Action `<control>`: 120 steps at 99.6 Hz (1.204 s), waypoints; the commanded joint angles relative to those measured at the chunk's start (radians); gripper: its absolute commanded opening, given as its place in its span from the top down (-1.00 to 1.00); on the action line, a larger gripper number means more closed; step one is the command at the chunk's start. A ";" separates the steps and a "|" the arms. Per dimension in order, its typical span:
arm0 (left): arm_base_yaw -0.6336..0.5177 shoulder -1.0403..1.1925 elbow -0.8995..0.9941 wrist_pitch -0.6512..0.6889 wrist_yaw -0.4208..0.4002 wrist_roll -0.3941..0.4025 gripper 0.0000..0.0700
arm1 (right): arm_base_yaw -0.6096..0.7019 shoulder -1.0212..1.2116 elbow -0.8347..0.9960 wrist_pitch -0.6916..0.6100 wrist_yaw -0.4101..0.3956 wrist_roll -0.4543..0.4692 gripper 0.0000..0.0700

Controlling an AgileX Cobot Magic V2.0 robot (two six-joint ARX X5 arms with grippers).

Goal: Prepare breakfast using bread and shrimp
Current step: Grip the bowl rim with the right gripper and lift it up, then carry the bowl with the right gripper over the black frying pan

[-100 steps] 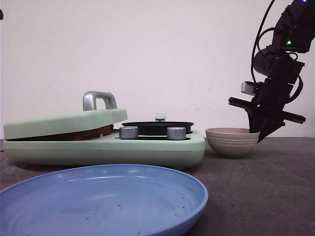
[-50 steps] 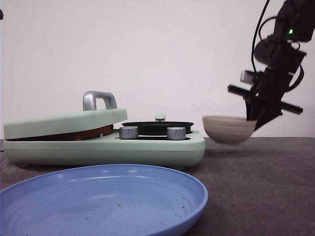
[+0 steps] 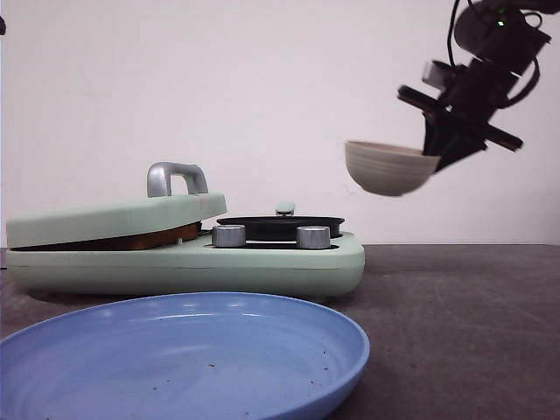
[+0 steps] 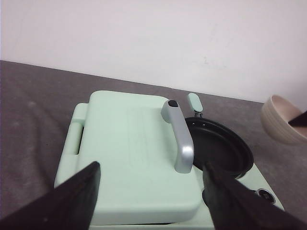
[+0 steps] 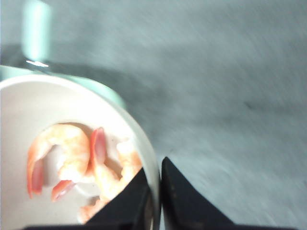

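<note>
With the beige bowl (image 3: 386,169) pinched by its rim in the right gripper (image 3: 435,157) and held in the air to the right of the mint-green breakfast maker (image 3: 184,249), the step in hand looks like carrying the shrimp (image 5: 79,167) to the cooker. The shrimp lie in the bottom of that bowl, a few curled orange-and-white pieces. The gripper's fingers are pressed together on the bowl's wall, one inside and one outside.

Next, by my reading, the bowl must travel toward the black frying pan (image 3: 280,227) on the right half of the breakfast maker, stop above it, and tip so the shrimp slide out without the rim striking the pan.

No bread can be made out; only a brown edge shows under the shut lid (image 4: 134,153), whose grey handle (image 4: 178,141) stands beside the pan. The left gripper (image 4: 148,191) hangs spread above that lid, holding nothing.

A dark grey table (image 3: 455,324) carries the breakfast maker, with a blue plate (image 3: 175,359) in front of it and a plain white wall behind.
</note>
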State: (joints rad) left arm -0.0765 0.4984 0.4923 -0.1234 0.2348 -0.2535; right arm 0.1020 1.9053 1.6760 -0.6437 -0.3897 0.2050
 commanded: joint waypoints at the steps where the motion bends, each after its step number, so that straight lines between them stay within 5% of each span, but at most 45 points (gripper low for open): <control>1: -0.001 0.004 0.003 0.011 -0.002 0.002 -0.01 | 0.021 -0.010 0.027 0.039 -0.005 -0.009 1.00; 27: -0.001 0.004 0.003 0.010 -0.002 0.002 -0.01 | 0.114 -0.017 0.041 0.158 0.047 -0.025 1.00; 58: -0.001 0.004 0.003 0.010 -0.002 0.006 -0.01 | 0.283 -0.017 0.041 0.280 0.404 -0.331 1.00; 60: -0.001 0.004 0.003 0.009 -0.002 0.006 -0.01 | 0.314 -0.017 0.041 0.318 0.496 -0.384 1.00; 68: -0.001 0.004 0.003 0.009 -0.002 0.006 -0.01 | 0.348 -0.017 0.041 0.367 0.599 -0.443 1.00; 120: -0.001 0.004 0.003 -0.039 -0.002 0.011 -0.01 | 0.500 -0.017 0.041 0.494 1.008 -0.773 1.00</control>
State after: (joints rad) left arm -0.0765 0.4984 0.4923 -0.1635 0.2348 -0.2531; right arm 0.5797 1.8816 1.6886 -0.1787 0.5819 -0.5117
